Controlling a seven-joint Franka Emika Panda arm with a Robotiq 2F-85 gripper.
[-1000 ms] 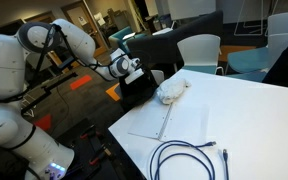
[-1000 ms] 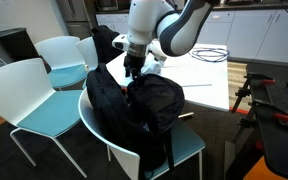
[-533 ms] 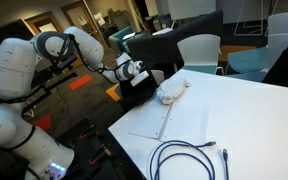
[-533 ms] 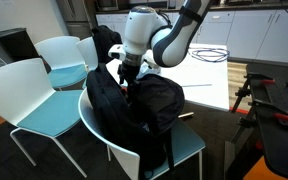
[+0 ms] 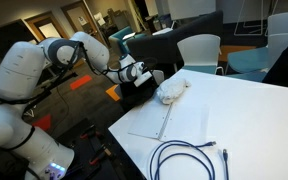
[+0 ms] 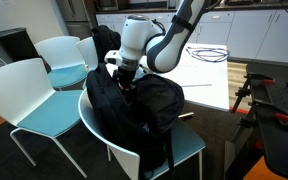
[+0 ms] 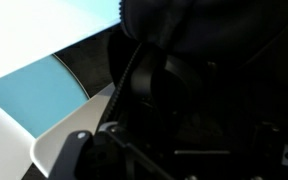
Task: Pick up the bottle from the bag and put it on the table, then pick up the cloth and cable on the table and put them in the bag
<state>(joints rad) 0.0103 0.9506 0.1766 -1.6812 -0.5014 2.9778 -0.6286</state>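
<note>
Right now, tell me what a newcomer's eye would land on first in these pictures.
The big white robot arm dominates, reaching over so its end effector sits at the opening of a black backpack slumped on a teal chair. On the white table beside it, a crumpled white cloth lies near the edge by the bag. A coiled dark cable lies closer to the camera.
</note>
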